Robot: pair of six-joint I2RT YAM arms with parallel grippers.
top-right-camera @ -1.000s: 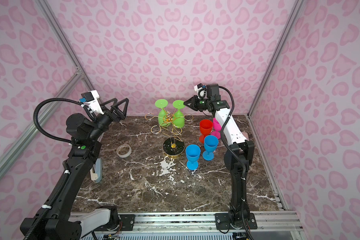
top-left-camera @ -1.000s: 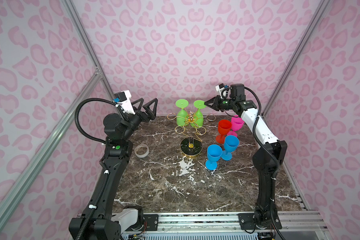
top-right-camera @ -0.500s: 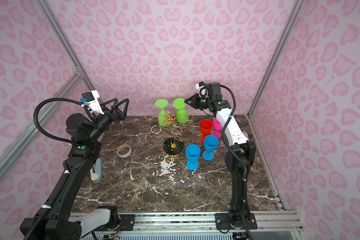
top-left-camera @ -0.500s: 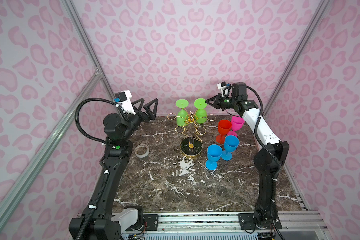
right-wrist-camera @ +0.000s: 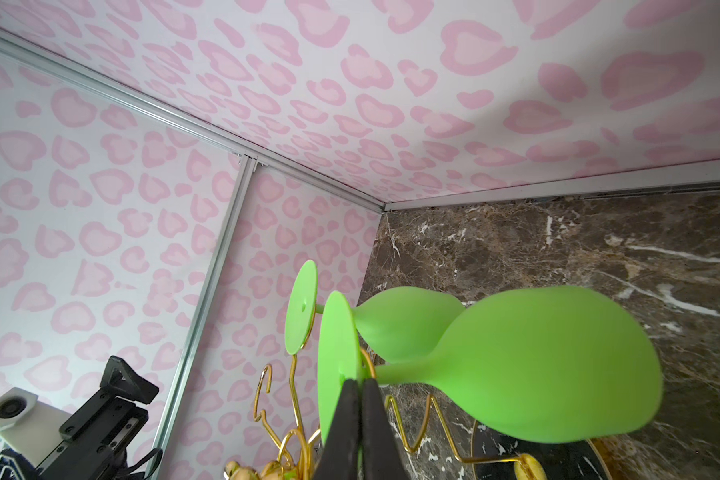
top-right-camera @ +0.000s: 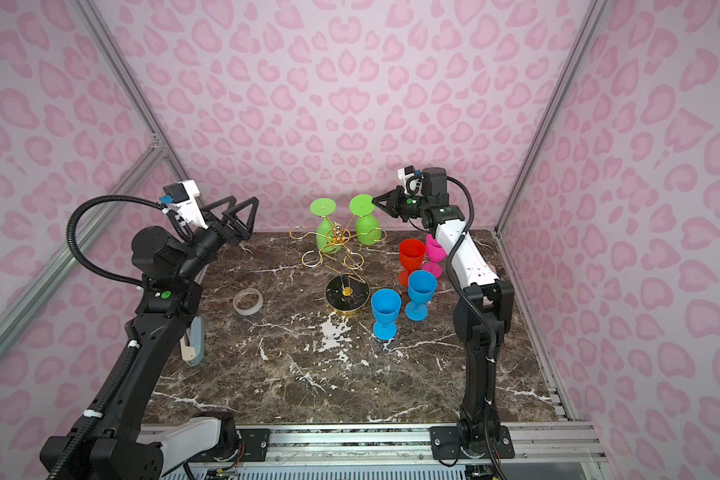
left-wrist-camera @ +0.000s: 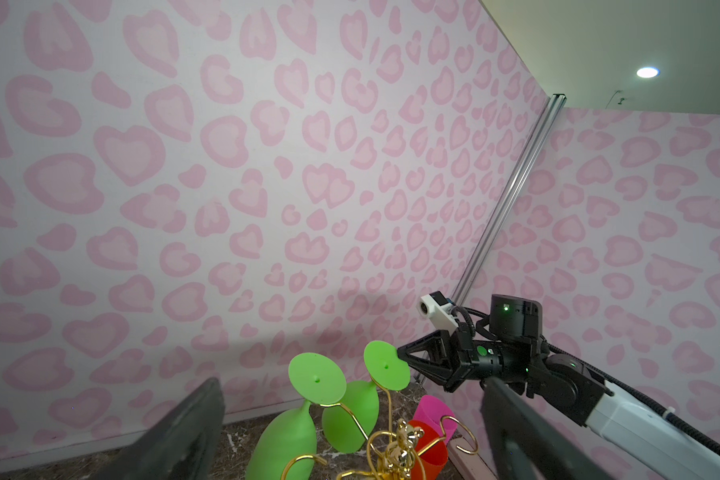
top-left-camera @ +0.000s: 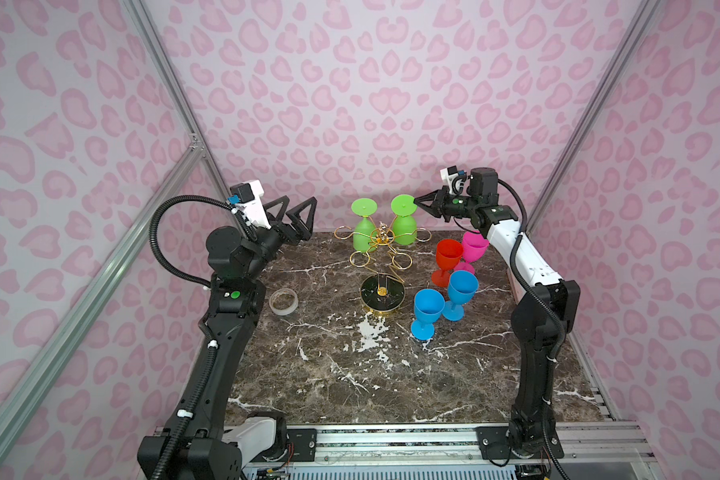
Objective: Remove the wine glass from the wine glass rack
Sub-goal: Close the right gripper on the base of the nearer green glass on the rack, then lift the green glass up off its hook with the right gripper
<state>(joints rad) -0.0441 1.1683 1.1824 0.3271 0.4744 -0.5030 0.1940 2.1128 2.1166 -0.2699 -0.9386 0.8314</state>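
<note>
Nearest, two blue glasses [top-left-camera: 428, 307] stand on the bench [top-left-camera: 350, 374] just beside the wine glass rack [top-left-camera: 375, 291], on its right-arm side; a tape roll [top-left-camera: 283, 301] lies on its other side; farther back a green wine glass [top-left-camera: 404, 226] hangs upside down on a far rack arm, its foot edge pinched by the closed right hand [right-wrist-camera: 360, 382]; a second green glass [top-left-camera: 363, 239] hangs beside it; the left hand [top-left-camera: 300, 199] hovers apart from the rack, spread wide and empty.

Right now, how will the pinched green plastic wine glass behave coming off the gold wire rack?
Probably light and tough: the green plastic wine glass looks opaque, moulded. Pinched by the right pincer at its thin foot's edge, it may swing. The spindly gold wire rack might wobble.
</note>
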